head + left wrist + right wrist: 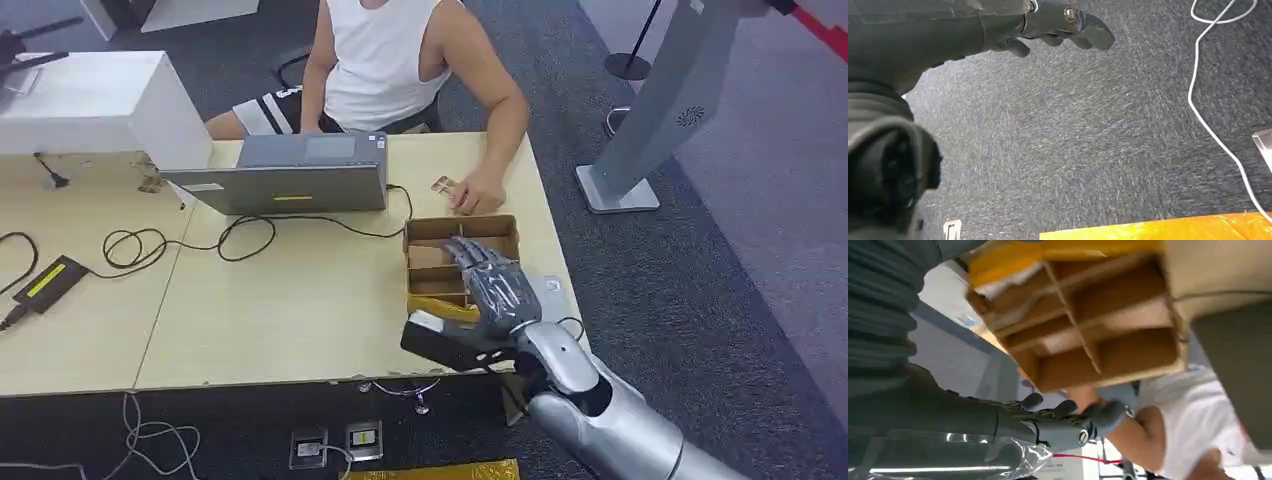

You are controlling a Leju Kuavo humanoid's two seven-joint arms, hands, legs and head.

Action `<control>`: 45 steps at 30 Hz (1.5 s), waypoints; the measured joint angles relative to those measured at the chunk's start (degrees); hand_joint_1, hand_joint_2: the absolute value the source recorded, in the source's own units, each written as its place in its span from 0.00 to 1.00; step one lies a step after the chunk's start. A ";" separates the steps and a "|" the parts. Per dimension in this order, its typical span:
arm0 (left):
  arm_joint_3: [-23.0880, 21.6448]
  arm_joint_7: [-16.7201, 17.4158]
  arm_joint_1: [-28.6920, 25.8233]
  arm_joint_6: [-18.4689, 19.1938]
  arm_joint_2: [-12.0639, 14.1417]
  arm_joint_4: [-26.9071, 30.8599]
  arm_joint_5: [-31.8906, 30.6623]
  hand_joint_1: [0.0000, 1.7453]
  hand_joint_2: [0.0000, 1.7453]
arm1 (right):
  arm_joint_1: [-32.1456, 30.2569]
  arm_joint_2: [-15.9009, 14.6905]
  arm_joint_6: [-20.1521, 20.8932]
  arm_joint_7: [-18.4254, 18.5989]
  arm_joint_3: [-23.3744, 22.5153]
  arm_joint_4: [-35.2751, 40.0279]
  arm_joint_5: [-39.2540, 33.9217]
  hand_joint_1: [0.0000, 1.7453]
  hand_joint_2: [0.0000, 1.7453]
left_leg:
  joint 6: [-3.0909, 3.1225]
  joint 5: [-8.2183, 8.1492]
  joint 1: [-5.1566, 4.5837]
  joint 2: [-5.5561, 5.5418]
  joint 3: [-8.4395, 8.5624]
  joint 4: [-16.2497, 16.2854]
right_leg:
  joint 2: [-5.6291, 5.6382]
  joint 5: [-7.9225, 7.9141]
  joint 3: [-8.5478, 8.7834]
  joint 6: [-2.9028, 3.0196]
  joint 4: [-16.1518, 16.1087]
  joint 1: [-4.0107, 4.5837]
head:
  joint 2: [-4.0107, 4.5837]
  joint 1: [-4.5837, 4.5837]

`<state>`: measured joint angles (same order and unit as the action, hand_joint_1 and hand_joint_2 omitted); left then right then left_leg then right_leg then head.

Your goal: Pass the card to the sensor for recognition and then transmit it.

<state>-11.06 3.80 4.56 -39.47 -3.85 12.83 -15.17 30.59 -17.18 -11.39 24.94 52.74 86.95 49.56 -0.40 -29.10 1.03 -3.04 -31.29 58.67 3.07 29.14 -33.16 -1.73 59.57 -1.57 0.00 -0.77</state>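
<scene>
The right hand [497, 290] is held over the compartmented box [432, 232] at the counter's [300, 300] right edge, fingers spread and stretched forward, nothing gripped. A card [443, 184] is seen on the counter just beyond the box, beside the hand of a seated person [380, 60]. A black camera is mounted at the wrist. The left hand [1058, 25] hangs over grey carpet [1088, 140], fingers loosely extended and empty. A laptop [290, 175] stands left of the box.
</scene>
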 joint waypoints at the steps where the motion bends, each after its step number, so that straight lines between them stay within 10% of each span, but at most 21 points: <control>1: -0.04 0.00 0.01 0.02 0.02 0.00 0.09 0.00 0.00 | -0.74 -0.39 0.11 0.79 -0.02 -0.20 1.13 0.00 1.00 | 0.00 0.00 0.00 0.10 0.00 0.00 | 0.09 -0.01 -0.07 0.01 0.00 -0.01 | 0.00 0.02; 23: -1.94 0.04 0.47 0.09 0.17 0.04 1.90 0.00 0.00 | -5.05 -1.92 5.20 2.84 -0.24 -1.66 4.25 0.00 1.00 | -0.01 0.00 0.01 0.28 0.10 0.00 | 0.23 -0.02 -0.06 0.01 0.01 0.02 | 0.00 0.02; 45: -5.92 0.61 0.94 -0.04 0.33 0.07 4.15 0.00 0.00 | -3.04 -0.30 -4.90 0.98 -1.16 -3.06 14.12 0.00 1.00 | -0.01 0.01 0.01 0.27 0.08 0.00 | 0.19 -0.03 -0.03 0.02 0.02 0.02 | 0.00 0.04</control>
<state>-16.98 4.42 5.51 -39.52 -3.52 12.90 -11.02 27.55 -17.49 -16.29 25.92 51.58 83.89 63.67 -0.41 -29.10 1.04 -2.78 -31.20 58.67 3.26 29.11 -33.19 -1.72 59.59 -1.56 0.00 -0.72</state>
